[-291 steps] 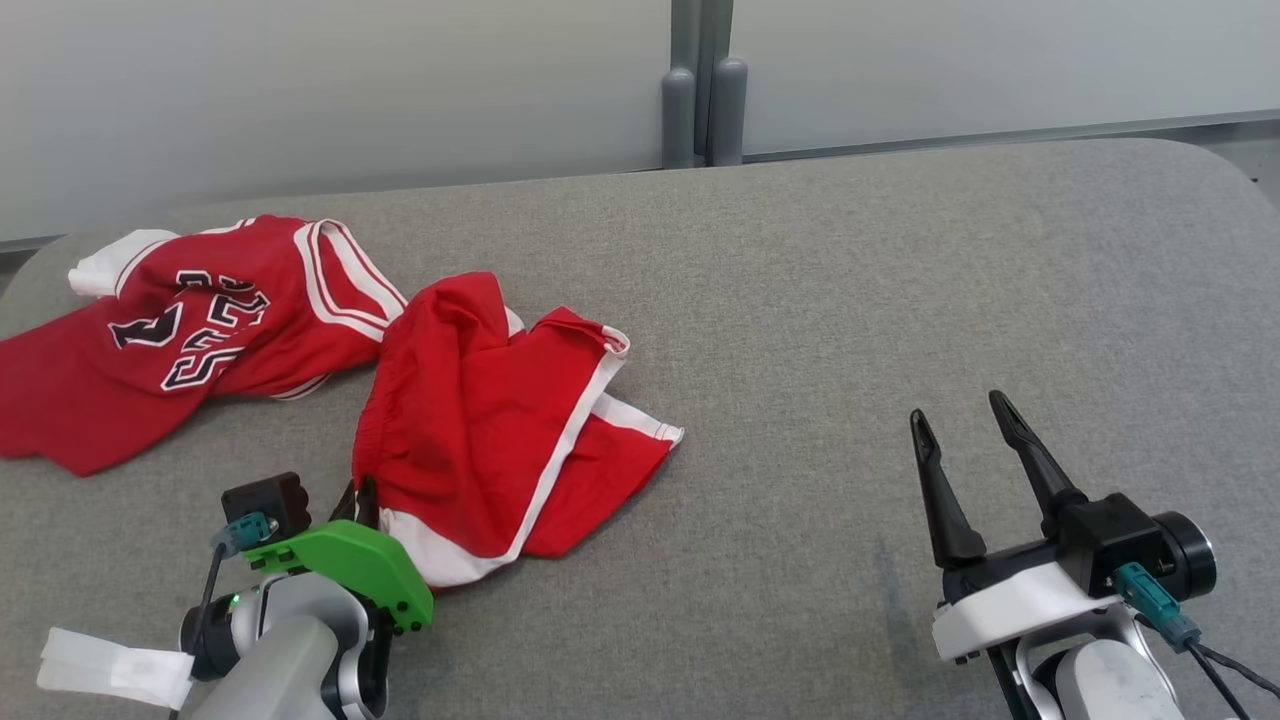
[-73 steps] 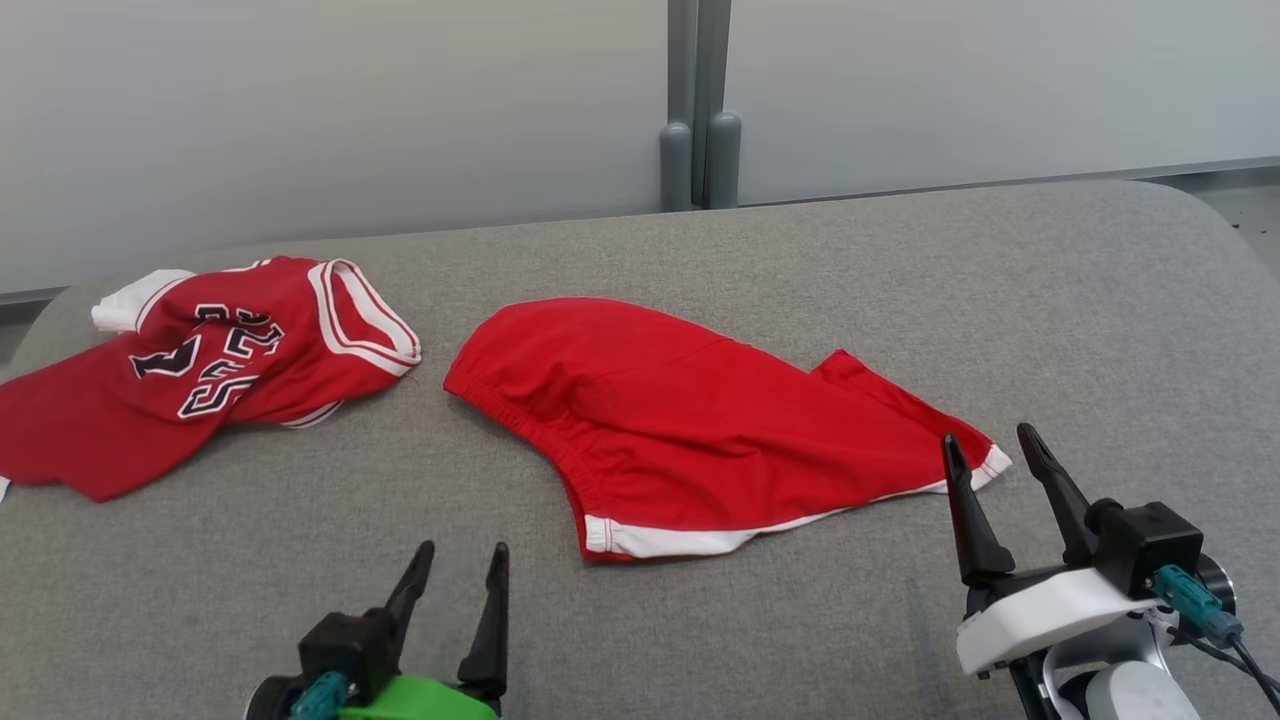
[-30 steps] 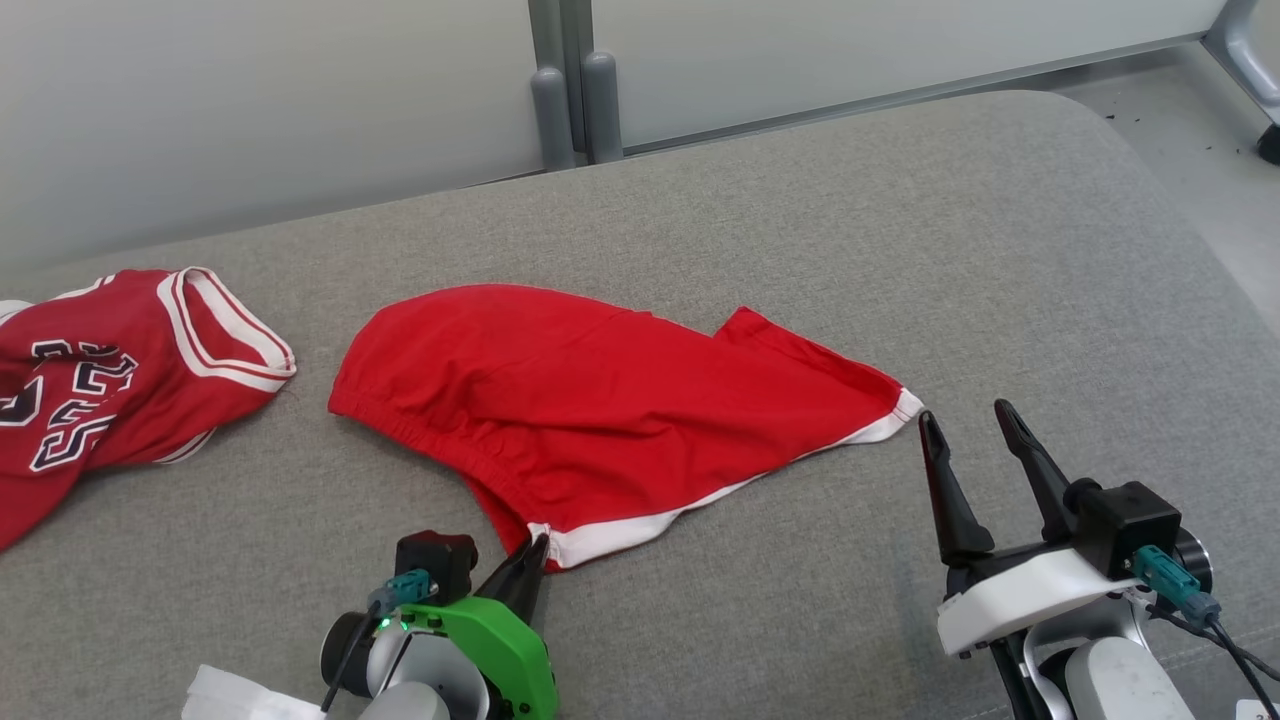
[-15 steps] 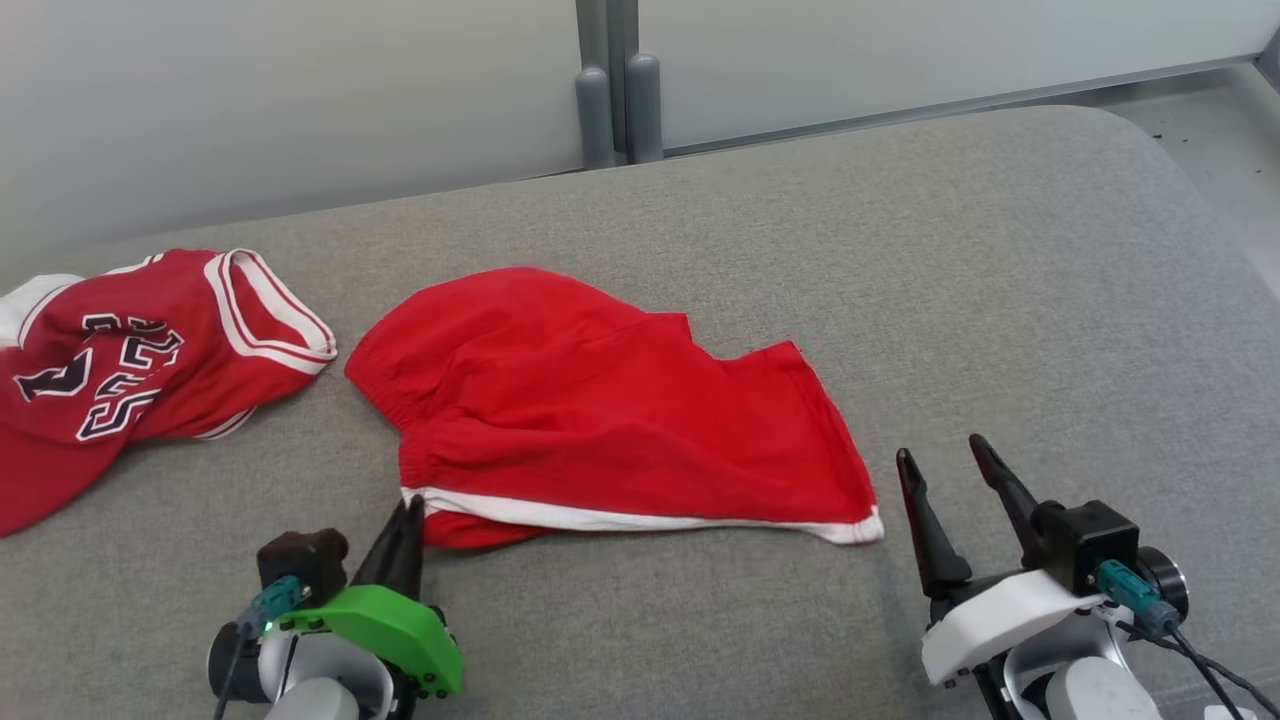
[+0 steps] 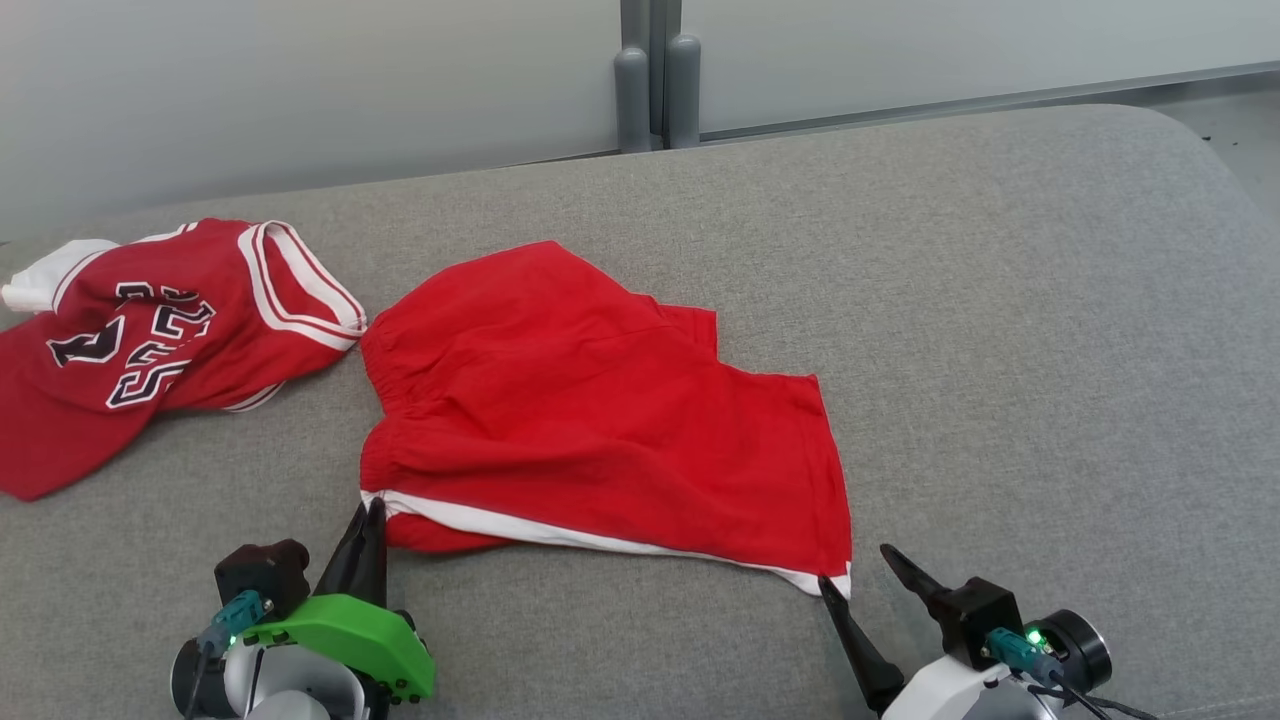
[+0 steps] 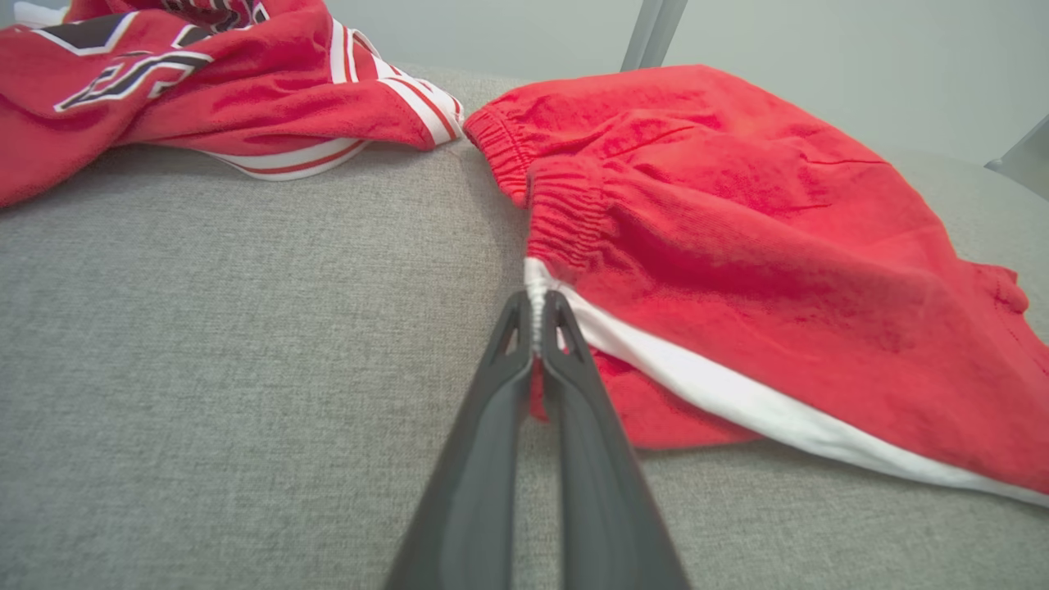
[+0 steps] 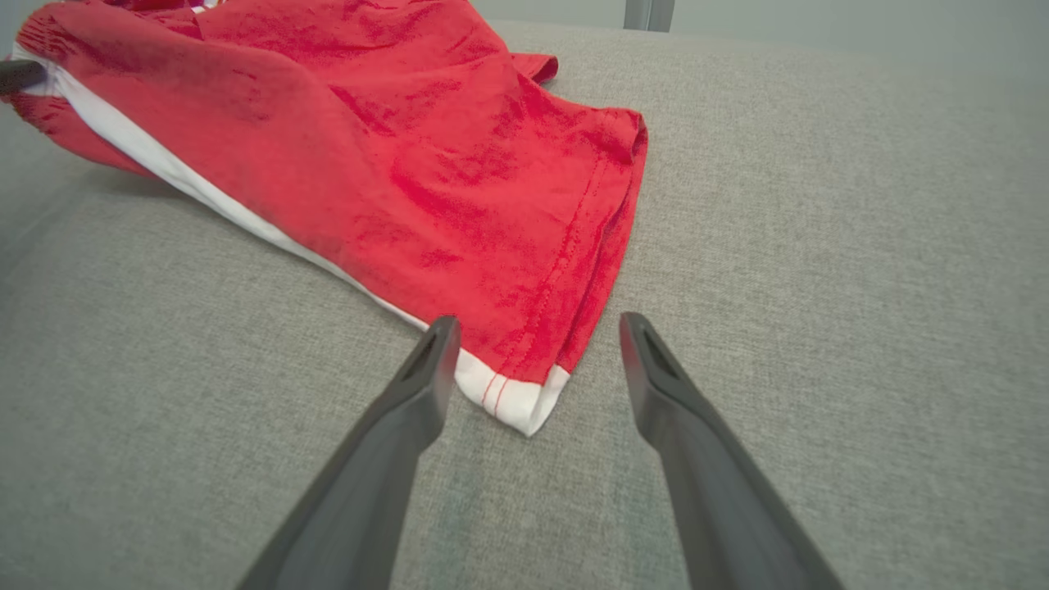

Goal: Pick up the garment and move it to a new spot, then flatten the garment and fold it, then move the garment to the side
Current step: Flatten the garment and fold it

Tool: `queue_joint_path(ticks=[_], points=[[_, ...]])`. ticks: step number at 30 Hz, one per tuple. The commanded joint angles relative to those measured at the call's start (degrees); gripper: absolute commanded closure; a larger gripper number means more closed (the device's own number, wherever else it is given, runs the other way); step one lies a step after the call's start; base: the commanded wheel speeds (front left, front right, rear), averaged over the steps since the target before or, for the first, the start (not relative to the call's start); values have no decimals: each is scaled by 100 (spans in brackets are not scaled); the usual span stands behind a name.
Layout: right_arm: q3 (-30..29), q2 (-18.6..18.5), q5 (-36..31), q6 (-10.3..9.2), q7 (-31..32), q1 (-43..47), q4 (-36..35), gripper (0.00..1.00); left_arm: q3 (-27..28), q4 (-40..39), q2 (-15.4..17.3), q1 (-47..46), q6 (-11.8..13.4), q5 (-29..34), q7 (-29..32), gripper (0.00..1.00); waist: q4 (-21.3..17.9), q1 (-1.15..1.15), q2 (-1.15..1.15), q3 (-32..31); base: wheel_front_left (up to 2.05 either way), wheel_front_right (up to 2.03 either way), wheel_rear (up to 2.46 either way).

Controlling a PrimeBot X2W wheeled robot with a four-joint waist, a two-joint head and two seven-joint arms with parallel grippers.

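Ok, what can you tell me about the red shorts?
The red shorts are soft cloth with a gathered elastic waistband and a white stripe along one edge. They lie partly folded over on the grey padded surface. The left hand pinches the white corner by the waistband; the open right hand straddles the other white corner.

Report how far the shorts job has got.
Done: red shorts lie roughly spread beside the jersey. In hand: left hand pinches one white-trimmed corner; right hand is open around the other corner, not gripping. Left: smoothing, folding, moving aside.
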Motion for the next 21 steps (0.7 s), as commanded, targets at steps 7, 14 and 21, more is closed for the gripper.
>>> queue_joint_path(ticks=[7, 14, 21], points=[[262, -79, -2, -2, -103, -97, 441, 0, 1, -87, 13, 77, 82, -50, -13, 100, 34, 0, 31, 56, 0, 0, 0], [442, -28, 30, -2, -255, -323, 881, 0, -38, -100, 1, 89, 96, -69, -3, 100, 102, 0, 31, 85, 0, 0, 0], [556, -8, 140, -2, -344, -479, 1242, 0, -81, -84, 7, 113, 100, -79, 18, 100, 151, 0, 31, 64, 0, 0, 0]])
